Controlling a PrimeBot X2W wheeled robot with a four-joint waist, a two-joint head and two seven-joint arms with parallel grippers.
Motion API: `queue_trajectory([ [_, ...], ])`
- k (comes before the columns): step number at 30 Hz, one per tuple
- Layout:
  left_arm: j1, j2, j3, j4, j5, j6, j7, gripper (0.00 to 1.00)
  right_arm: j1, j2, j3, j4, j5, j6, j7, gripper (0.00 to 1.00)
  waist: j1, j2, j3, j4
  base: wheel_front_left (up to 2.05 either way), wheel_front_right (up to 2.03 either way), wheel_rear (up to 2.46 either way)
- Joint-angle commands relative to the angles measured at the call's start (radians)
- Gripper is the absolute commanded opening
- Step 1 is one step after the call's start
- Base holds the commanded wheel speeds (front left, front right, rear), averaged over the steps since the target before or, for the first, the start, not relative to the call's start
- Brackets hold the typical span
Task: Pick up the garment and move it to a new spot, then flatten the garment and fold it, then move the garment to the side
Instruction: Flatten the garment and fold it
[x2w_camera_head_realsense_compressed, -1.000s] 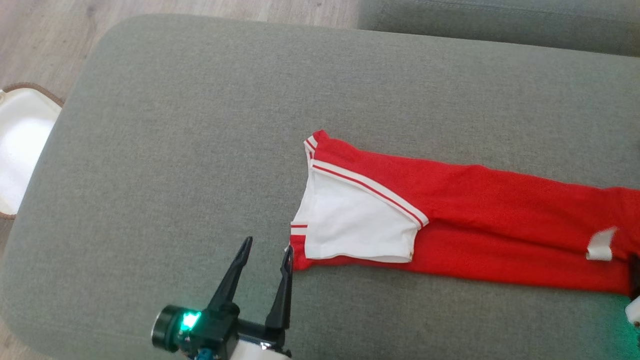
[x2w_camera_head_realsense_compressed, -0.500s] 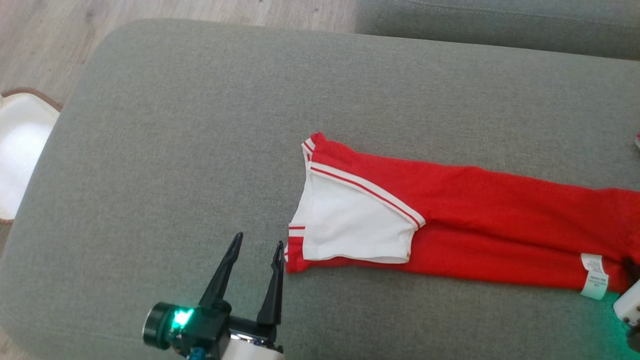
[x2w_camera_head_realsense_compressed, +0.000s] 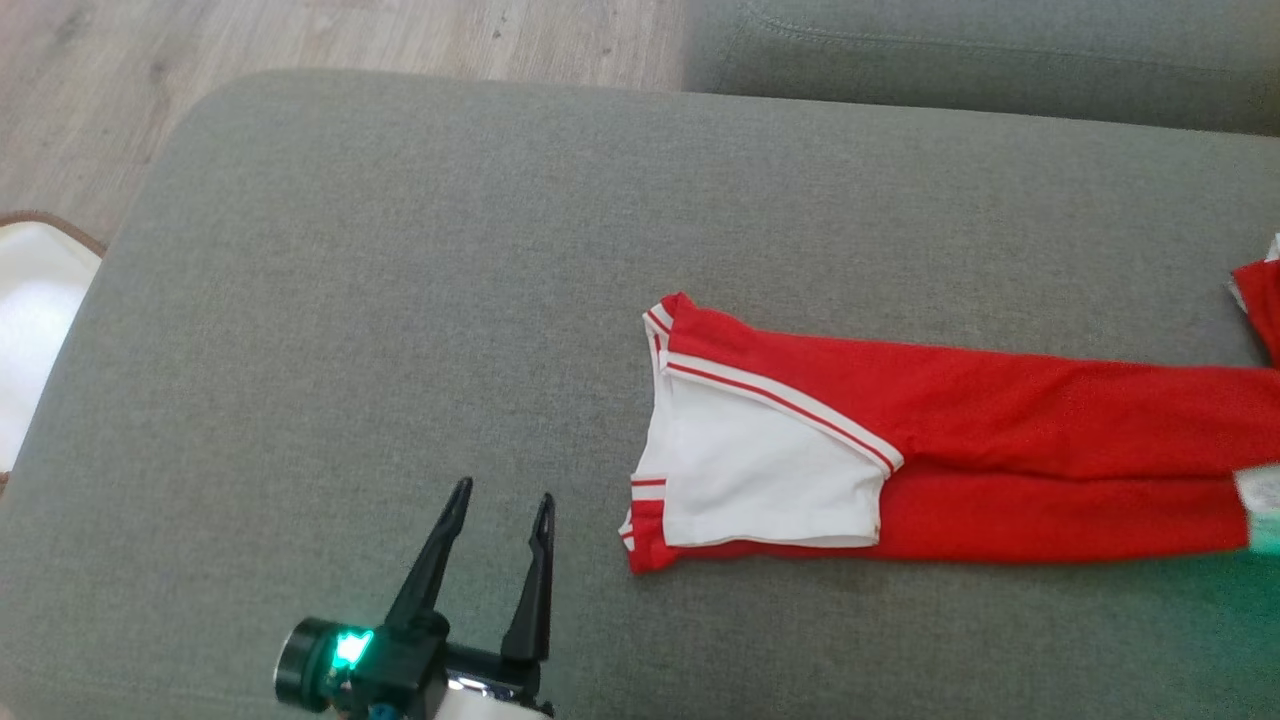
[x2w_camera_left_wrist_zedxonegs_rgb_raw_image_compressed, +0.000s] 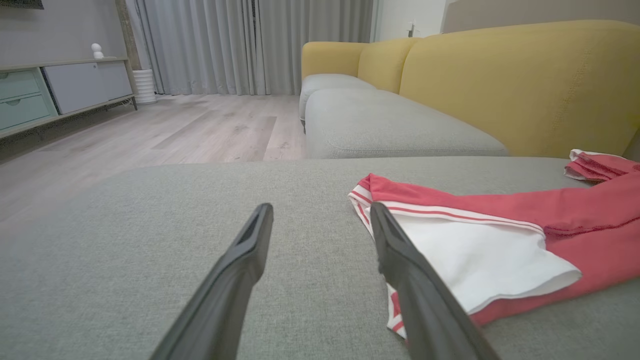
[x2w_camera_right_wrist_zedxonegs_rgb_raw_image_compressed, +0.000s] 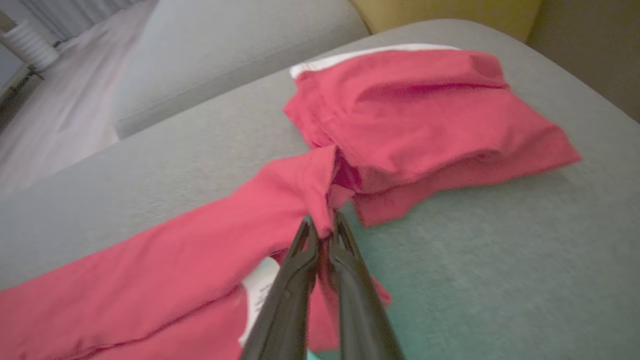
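Observation:
The garment (x2w_camera_head_realsense_compressed: 1000, 450) is red with white striped trim and a white panel (x2w_camera_head_realsense_compressed: 760, 475), stretched in a long band across the grey cushion (x2w_camera_head_realsense_compressed: 400, 300) toward the right. My left gripper (x2w_camera_head_realsense_compressed: 497, 498) stands open just left of the garment's striped end, touching nothing; in the left wrist view that gripper (x2w_camera_left_wrist_zedxonegs_rgb_raw_image_compressed: 320, 215) has its right finger (x2w_camera_left_wrist_zedxonegs_rgb_raw_image_compressed: 400, 260) in front of the garment's (x2w_camera_left_wrist_zedxonegs_rgb_raw_image_compressed: 575, 220) white panel. In the right wrist view my right gripper (x2w_camera_right_wrist_zedxonegs_rgb_raw_image_compressed: 322, 225) is shut on a pinched fold of the garment (x2w_camera_right_wrist_zedxonegs_rgb_raw_image_compressed: 200, 245), lifted slightly, with a bunched red heap (x2w_camera_right_wrist_zedxonegs_rgb_raw_image_compressed: 425, 115) behind.
A second grey cushion (x2w_camera_head_realsense_compressed: 980, 50) lies beyond, with a yellow sofa back (x2w_camera_left_wrist_zedxonegs_rgb_raw_image_compressed: 525, 75) behind. Wooden floor (x2w_camera_head_realsense_compressed: 300, 40) runs past the cushion's far left edge. A white object with a brown rim (x2w_camera_head_realsense_compressed: 30, 320) stands at the left. A white care label (x2w_camera_right_wrist_zedxonegs_rgb_raw_image_compressed: 262, 290) hangs by the right fingers.
The right gripper has shut on the garment and pulled it rightward, so the striped end now lies farther from the left gripper. The head camera has shifted a little.

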Motion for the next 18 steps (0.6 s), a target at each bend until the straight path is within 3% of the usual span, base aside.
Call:
queue_trajectory([
  [1,-0.009,-0.009,0.042,-0.023,0.013,-0.006,-0.005,1.00,-0.023,-0.015,0.050,-0.075,0.017,-0.001,-0.001,0.00,0.0000,-0.0001,-0.005,-0.005,0.00,0.00,0.00],
  [4,-0.006,-0.012,0.045,-0.020,0.017,-0.013,-0.005,1.00,-0.033,0.002,0.102,-0.125,0.027,-0.001,-0.001,0.00,0.0000,-0.0001,-0.010,-0.006,0.00,0.00,0.00],
  [10,-0.004,-0.017,0.048,-0.005,0.029,-0.033,-0.005,1.00,-0.084,0.044,0.322,-0.199,0.049,-0.001,-0.003,0.00,0.0000,-0.0001,-0.025,0.001,0.00,0.00,0.00],
  [18,-0.010,-0.028,0.042,0.009,0.037,-0.057,-0.005,1.00,-0.174,0.120,0.575,-0.132,0.094,-0.001,-0.024,0.00,0.0000,-0.0001,-0.036,0.051,0.00,0.00,0.00],
])
